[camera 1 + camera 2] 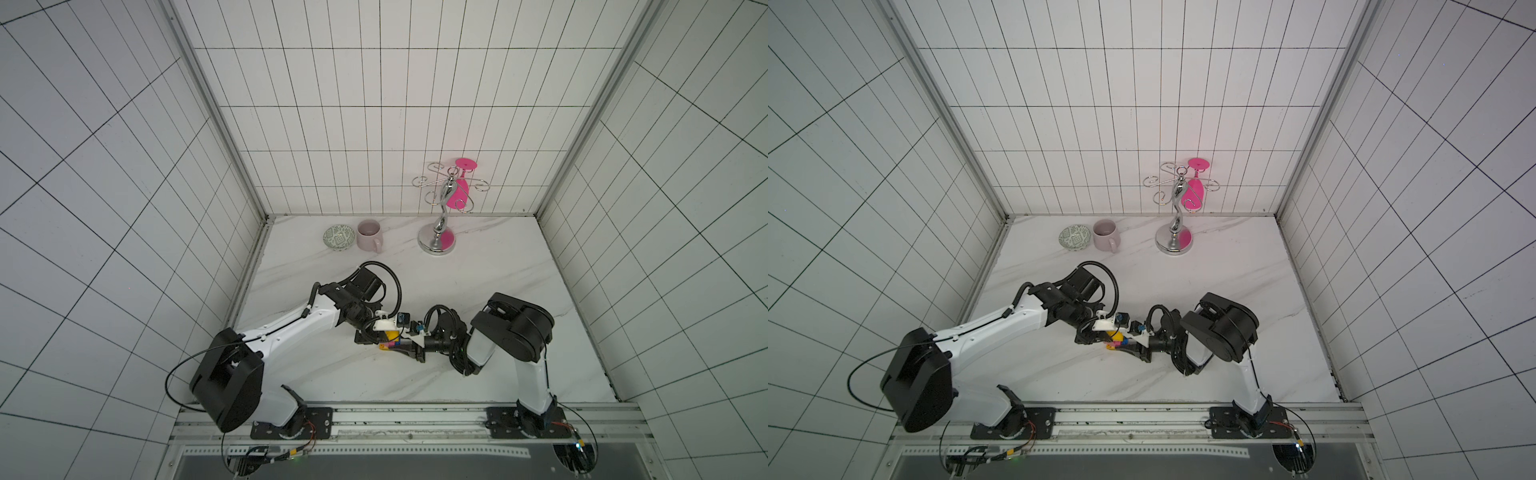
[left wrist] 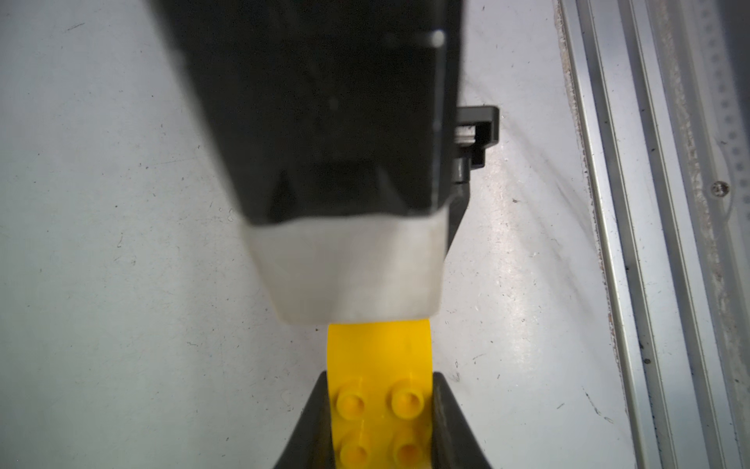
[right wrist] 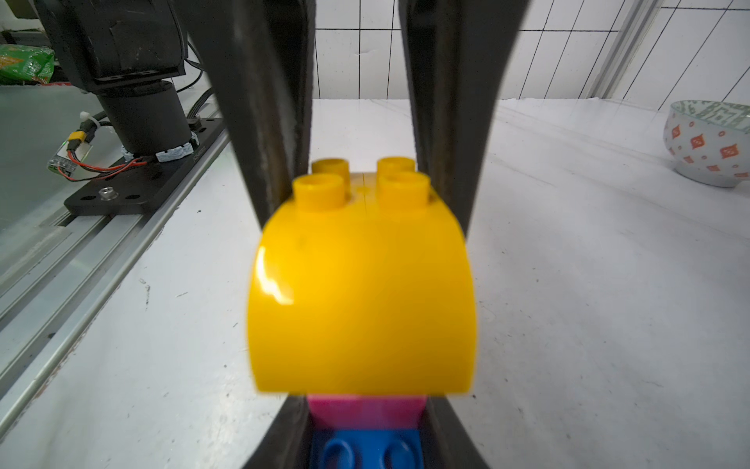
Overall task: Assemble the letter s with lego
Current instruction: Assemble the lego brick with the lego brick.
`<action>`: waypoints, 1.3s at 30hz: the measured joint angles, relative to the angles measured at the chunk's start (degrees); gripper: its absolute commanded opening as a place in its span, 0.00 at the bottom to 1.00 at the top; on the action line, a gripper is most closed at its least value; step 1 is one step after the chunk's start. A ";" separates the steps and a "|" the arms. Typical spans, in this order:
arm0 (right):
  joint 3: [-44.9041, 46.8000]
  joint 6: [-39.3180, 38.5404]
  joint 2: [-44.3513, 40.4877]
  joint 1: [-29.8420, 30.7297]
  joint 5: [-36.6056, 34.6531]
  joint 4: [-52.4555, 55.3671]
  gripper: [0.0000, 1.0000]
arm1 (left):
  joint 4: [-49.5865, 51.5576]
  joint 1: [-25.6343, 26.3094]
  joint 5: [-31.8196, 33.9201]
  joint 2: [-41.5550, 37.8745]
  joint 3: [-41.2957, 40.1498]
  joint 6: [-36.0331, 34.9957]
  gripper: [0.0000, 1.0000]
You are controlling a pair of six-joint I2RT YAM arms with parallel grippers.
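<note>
yellow rounded brick (image 3: 361,300), one, clamped in the left hand (image 2: 379,406); right hand (image 3: 365,422) clamps one pink brick (image 3: 365,410), one blue brick (image 3: 365,446).

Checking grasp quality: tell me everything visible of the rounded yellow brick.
The rounded yellow brick is glossy plastic: a curved face, four round studs at one end. The left gripper clamps the studded end from both sides. The other end meets a pink brick, then a blue brick, both pinched in the right gripper.
</note>
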State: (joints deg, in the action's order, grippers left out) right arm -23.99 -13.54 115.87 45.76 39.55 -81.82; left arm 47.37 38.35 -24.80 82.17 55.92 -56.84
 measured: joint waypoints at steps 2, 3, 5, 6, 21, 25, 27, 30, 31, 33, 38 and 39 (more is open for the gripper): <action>0.00 0.20 0.00 0.00 -0.02 0.04 0.28 | 0.02 0.33 0.15 0.42 0.37 0.00 0.12; 0.00 0.22 0.00 0.00 -0.02 0.04 0.27 | 0.02 0.46 0.31 0.59 0.46 0.02 0.12; 0.00 0.22 0.00 0.00 -0.02 0.04 0.27 | 0.02 0.61 0.37 1.03 0.68 0.02 0.11; 0.00 0.26 0.00 0.00 -0.02 0.07 0.27 | 0.09 0.66 0.35 1.20 0.83 0.02 0.11; 0.00 0.24 0.00 -0.02 -0.07 0.09 0.27 | -0.48 0.68 0.24 1.20 0.55 1.36 0.10; 0.00 0.26 0.00 -0.02 -0.07 0.11 0.27 | -1.53 0.68 0.04 0.72 -0.15 2.67 0.10; 0.00 0.26 0.00 -0.02 -0.09 0.11 0.27 | -2.25 0.68 -0.13 0.42 -0.63 3.34 0.10; 0.00 0.24 0.00 -0.02 -0.13 0.11 0.27 | -3.02 0.66 -0.24 0.04 -1.16 4.17 0.09; 0.00 0.26 0.00 -0.02 -0.13 0.13 0.27 | -3.30 0.66 -0.31 -0.07 -1.33 4.42 0.09; 0.00 0.26 0.00 -0.02 -0.13 0.15 0.27 | -3.89 0.66 -0.39 -0.26 -1.68 4.96 0.09; 0.00 0.24 0.00 -0.04 -0.13 0.17 0.27 | -5.38 0.66 -0.55 -1.14 -2.80 5.97 0.12; 0.00 0.22 0.00 -0.04 -0.13 0.17 0.27 | -5.66 0.66 -0.55 -1.31 -3.02 6.14 0.14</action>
State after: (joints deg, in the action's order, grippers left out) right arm -23.99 -13.32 115.87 45.71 39.42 -81.65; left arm 41.71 39.00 -25.34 80.86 52.90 -50.70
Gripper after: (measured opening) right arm 0.352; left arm 0.262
